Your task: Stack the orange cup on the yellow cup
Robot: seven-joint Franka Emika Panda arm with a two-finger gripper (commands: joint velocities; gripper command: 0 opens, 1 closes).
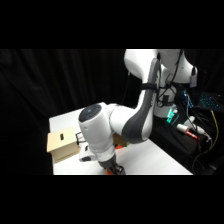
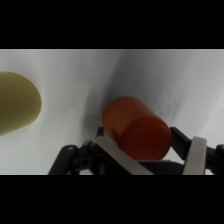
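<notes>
Two cups matter to us here, and we start with the orange cup (image 2: pixel 136 131). In the wrist view it sits low and right of centre, seen from above, its rounded body standing between the two pale fingers (image 2: pixel 196 155) of the claw (image 2: pixel 150 157). One finger crosses just beneath its left side and the other rises at its right. The fingers sit right against the cup, so we judge the claw to be clasping the orange cup or about to; we cannot confirm firm contact on both sides. Whether the cup rests on the white table (image 2: pixel 75 70) or is slightly raised, we cannot tell, though a soft shadow lies on the table just beside it.

The yellow cup (image 2: pixel 17 102) shows at the left edge of the wrist view, partly cut off, well apart from the orange one. That gap suggests to us that the stacking has not begun: the orange cup must first be carried across and lowered over the yellow one.

From the side view, the white arm (image 1: pixel 107 127) bends low over the table, hiding both cups almost wholly; only a sliver of orange shows beneath the wrist. A tan box (image 1: pixel 62 142) with a slot stands on the table to the arm's left, away from the work.
</notes>
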